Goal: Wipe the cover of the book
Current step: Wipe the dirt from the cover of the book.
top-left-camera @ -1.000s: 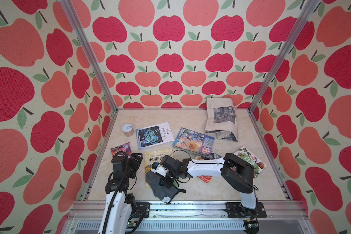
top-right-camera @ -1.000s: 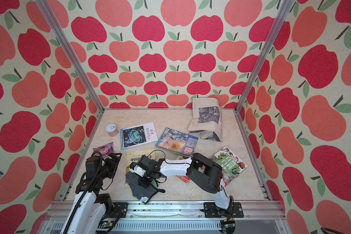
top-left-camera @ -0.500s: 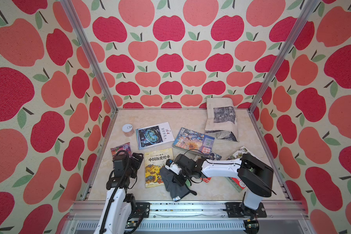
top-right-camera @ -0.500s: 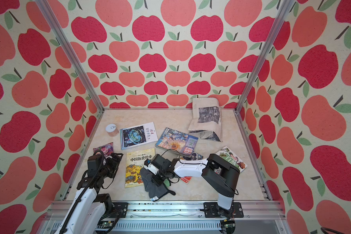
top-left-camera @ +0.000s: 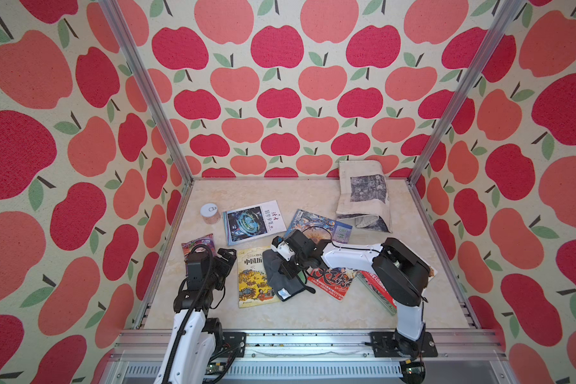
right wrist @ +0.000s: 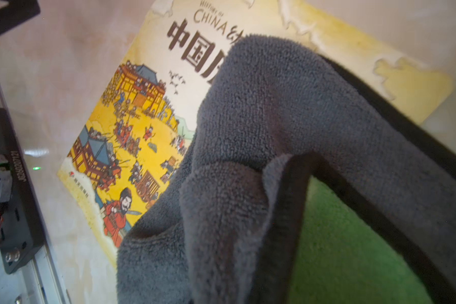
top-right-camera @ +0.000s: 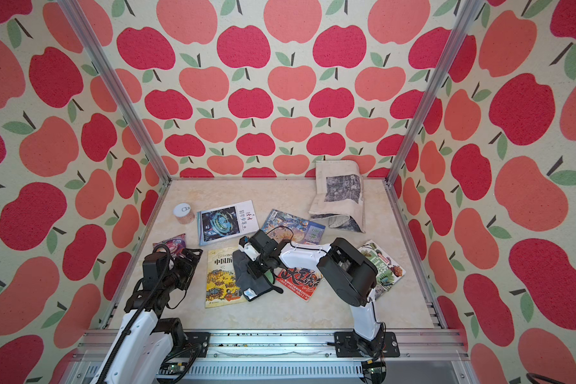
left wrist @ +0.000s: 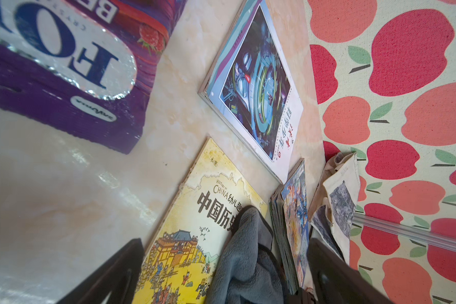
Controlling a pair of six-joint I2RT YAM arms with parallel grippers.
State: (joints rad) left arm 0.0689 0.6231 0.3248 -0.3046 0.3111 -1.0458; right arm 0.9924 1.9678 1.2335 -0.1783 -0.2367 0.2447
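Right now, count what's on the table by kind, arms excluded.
books and magazines: 5 (yellow book, white book, blue magazine, red magazine, green book)
grey cloth: 1
tote bag: 1
purple snack pack: 1
small can: 1
Total: 9

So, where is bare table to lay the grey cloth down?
Free: the beige marble tabletop strip between the yellow picture book and the metal front rail; also the back strip between the white-and-blue book and the apple wall. Crowded: the middle, where books lie close.
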